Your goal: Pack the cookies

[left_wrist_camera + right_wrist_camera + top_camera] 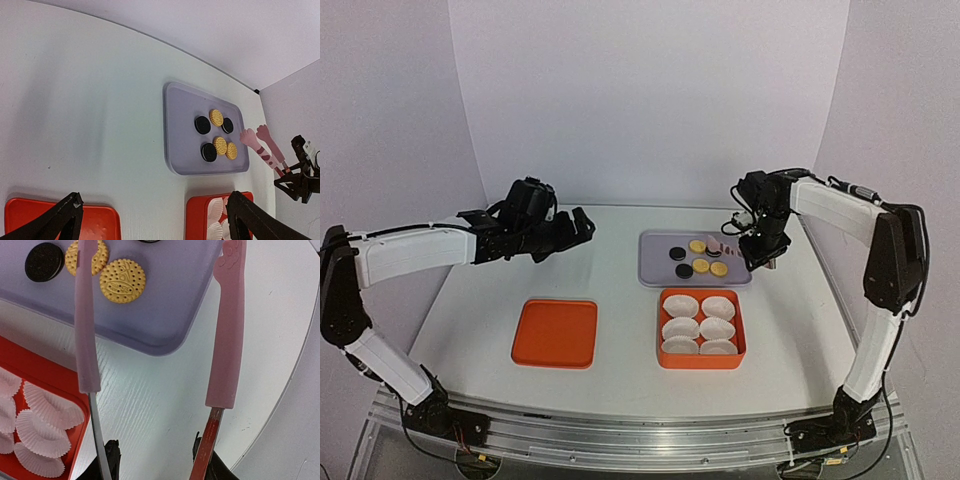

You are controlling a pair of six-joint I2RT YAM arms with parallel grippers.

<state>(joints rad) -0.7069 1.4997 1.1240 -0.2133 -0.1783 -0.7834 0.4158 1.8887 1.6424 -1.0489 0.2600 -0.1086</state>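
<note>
On the lavender tray (655, 247), rear-right of the surface (480, 300), lie 6 cookies (219, 145) (3 dark, 3 golden), just behind the orange box (659, 330) w/ 6 paper cups (718, 306). R gripper (761, 258) clamps pink tongs (227, 340), tips spread at the tray's right end. L gripper (580, 224) hangs w/ jaws apart, holding nothing.

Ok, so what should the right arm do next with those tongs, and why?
Probably shift the tongs further over the purple tray and lower them astride the nearest golden cookie. The right gripper holds them open and empty, one tip off the tray's edge. The paper cups hold nothing.
</note>
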